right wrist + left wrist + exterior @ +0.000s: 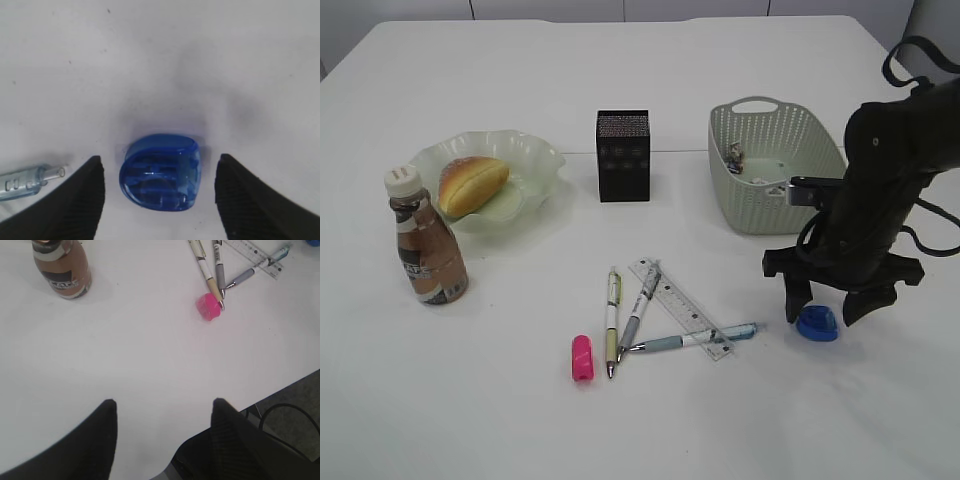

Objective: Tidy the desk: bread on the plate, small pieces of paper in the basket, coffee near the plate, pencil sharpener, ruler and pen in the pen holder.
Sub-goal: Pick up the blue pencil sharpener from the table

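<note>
Straddling the blue sharpener, the right pincer stands apart, not touching.

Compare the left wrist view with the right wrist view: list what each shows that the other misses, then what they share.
Only the left wrist view: the coffee, a pink sharpener, the ruler, two more pens, the table edge, and the open left gripper over bare table.

Only the right wrist view: the whole blue pencil sharpener centred between the open right gripper fingers, apart from both.

Both: the white table and the light blue pen.
</note>
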Controlling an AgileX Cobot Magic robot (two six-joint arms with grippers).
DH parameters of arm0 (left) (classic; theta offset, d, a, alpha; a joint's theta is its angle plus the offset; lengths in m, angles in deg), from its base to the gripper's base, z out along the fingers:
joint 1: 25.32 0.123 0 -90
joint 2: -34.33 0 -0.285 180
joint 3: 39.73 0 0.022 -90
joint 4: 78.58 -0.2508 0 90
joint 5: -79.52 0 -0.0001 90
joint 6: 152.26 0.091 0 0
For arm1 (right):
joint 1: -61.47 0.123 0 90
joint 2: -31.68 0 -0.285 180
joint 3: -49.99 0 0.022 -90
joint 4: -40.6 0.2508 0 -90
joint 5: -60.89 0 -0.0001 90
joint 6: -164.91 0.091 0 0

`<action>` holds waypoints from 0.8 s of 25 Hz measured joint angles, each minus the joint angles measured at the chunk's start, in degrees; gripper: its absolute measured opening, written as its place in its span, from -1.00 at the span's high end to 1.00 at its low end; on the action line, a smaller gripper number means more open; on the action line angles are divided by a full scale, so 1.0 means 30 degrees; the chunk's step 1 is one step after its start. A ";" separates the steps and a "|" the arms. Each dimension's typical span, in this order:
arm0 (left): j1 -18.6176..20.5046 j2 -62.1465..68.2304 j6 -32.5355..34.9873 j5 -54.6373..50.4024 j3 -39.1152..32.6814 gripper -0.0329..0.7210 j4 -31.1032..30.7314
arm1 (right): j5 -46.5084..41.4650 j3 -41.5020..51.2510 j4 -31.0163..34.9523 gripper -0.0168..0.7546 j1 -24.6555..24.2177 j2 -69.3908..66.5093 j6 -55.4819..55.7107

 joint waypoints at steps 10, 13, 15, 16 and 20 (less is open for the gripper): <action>0.0000 0.0000 0.0000 0.0000 0.0000 -0.23 0.0254 | -0.0478 0.0000 0.0000 -0.43 0.0000 -0.0032 0.0100; 0.0000 0.0000 0.0000 0.0000 0.0000 -0.23 0.0503 | -0.0861 0.0000 -0.0109 -0.43 0.0045 -0.0032 0.0100; 0.0000 0.0000 0.0000 0.0000 0.0000 -0.23 0.0600 | -0.0861 0.0000 -0.0109 -0.43 0.0045 -0.0032 0.0100; 0.0000 0.0000 0.0000 0.0000 0.0000 -0.23 0.0596 | -0.0861 0.0000 -0.0109 -0.43 0.0045 -0.0032 0.0100; 0.0000 0.0000 0.0000 0.0000 0.0000 -0.23 0.0596 | -0.0861 0.0000 -0.0109 -0.43 0.0045 -0.0032 0.0100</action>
